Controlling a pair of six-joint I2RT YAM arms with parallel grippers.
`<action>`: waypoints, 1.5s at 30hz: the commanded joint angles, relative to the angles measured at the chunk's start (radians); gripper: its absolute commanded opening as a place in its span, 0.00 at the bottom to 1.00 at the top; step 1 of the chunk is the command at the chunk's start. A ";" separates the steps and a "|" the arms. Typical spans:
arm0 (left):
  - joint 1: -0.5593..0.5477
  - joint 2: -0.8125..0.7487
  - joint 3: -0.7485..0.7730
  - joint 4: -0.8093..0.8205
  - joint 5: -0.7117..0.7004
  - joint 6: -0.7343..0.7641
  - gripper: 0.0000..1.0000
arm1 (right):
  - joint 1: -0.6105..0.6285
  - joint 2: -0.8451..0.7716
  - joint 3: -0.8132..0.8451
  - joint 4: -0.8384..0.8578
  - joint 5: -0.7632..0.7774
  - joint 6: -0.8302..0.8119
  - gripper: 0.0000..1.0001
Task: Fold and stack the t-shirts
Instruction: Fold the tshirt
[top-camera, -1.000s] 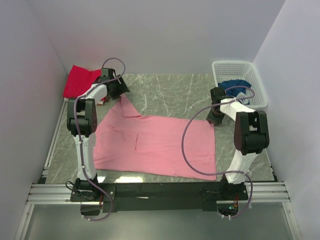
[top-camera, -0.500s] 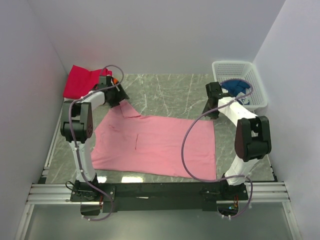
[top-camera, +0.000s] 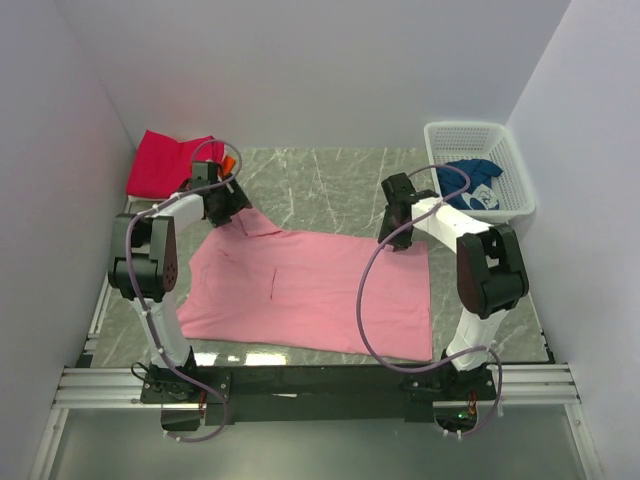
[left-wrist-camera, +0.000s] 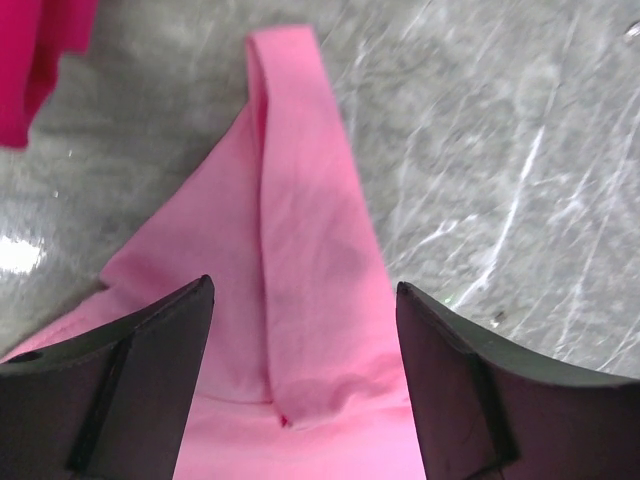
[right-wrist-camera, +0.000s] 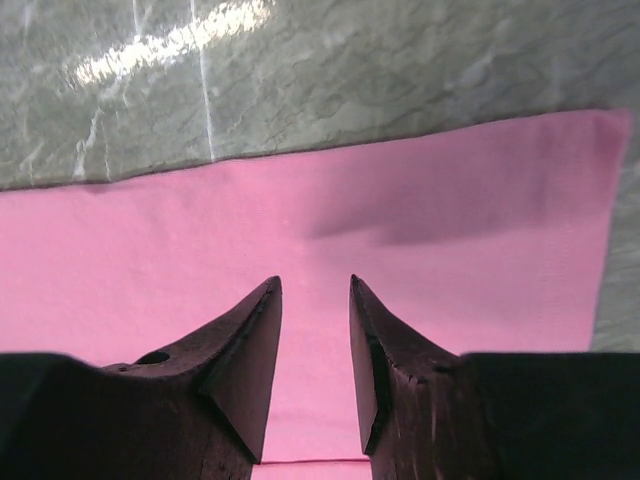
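We judge: flattening the light pink cloth t-shirt (top-camera: 310, 290). Left gripper (left-wrist-camera: 302, 288) gapes, right gripper (right-wrist-camera: 315, 282) barely parted, both empty; next pinch 11 o'clock sleeve (left-wrist-camera: 300, 190).

We look onto a tabletop (top-camera: 330, 185) patterned like grey-green marble with thin white veins, boxed in on three sides by plain panels: a back wall (top-camera: 320, 70), a left wall (top-camera: 50, 220) and a right wall (top-camera: 595, 200), all bare and faintly lilac-white. The light is soft and even, and we note a bright patch of glare (top-camera: 215, 357) on the stone near the front left. A silver metal rail (top-camera: 320, 385) runs along the near edge. A white mesh basket (top-camera: 462, 126) stands in the far right corner.
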 joint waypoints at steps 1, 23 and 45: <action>0.001 -0.080 -0.018 0.043 0.009 -0.005 0.80 | 0.006 0.022 0.016 -0.010 -0.032 0.003 0.41; 0.115 -0.016 -0.110 -0.092 -0.055 0.055 0.80 | 0.078 0.173 0.029 -0.036 -0.105 0.045 0.40; 0.116 -0.016 0.093 -0.069 0.133 0.078 0.80 | -0.106 0.027 0.071 -0.021 0.026 -0.042 0.41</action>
